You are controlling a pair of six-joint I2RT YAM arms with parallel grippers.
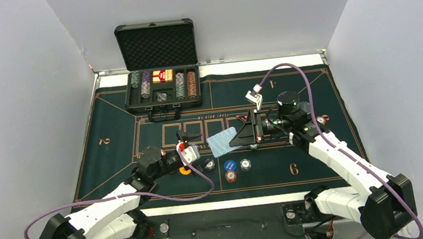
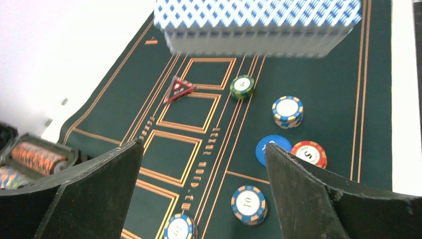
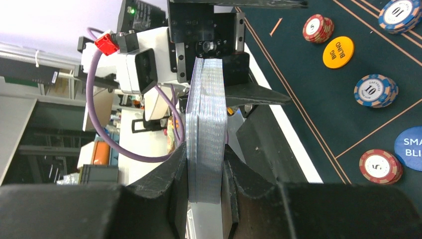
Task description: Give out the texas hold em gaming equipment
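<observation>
At the centre of the overhead view, the right tool (image 1: 239, 135) pinches the deck of blue-backed playing cards (image 1: 222, 142) above the green worktop (image 1: 312, 88), while the left tool (image 2: 204, 147) gapes wide near scattered poker chips (image 2: 287, 110).

1. A stack of blue cards (image 2: 256, 22) fills the top
2. The left gripper (image 2: 204, 147) has its fingers wide apart
3. A red chip (image 2: 309, 154) sits just beside a blue disc (image 2: 273, 144)

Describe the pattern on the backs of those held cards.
The cards show a blue-and-white diamond pattern, clearest in the left wrist view.
</observation>
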